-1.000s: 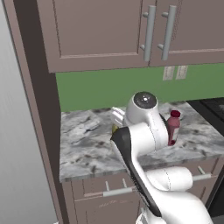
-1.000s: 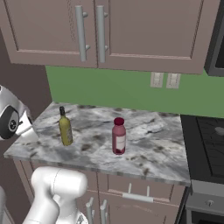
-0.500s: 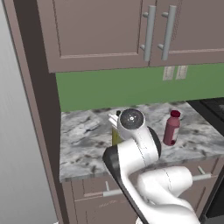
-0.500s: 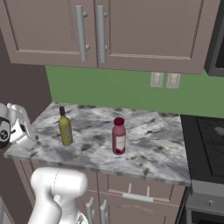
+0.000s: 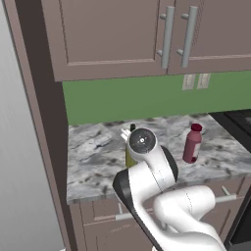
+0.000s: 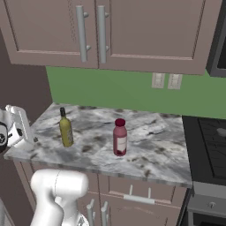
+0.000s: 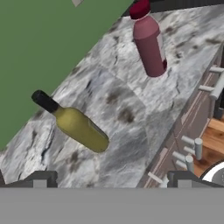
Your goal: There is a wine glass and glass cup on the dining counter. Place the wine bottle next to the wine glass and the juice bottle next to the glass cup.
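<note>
Olive wine bottle point(image 6: 66, 130) upright, juice bottle point(image 6: 119, 137) nearby.

White arm folded low, elbow raised; hand point(image 7: 111, 180) rolled sideways, fingers spread wide, empty.

Marbled wall counter point(image 6: 150, 150), green backsplash point(image 6: 132, 92), brown cabinets point(image 6: 132, 31) above

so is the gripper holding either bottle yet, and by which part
Nothing is held. The gripper is open, apart from the wine bottle and the juice bottle.
</note>
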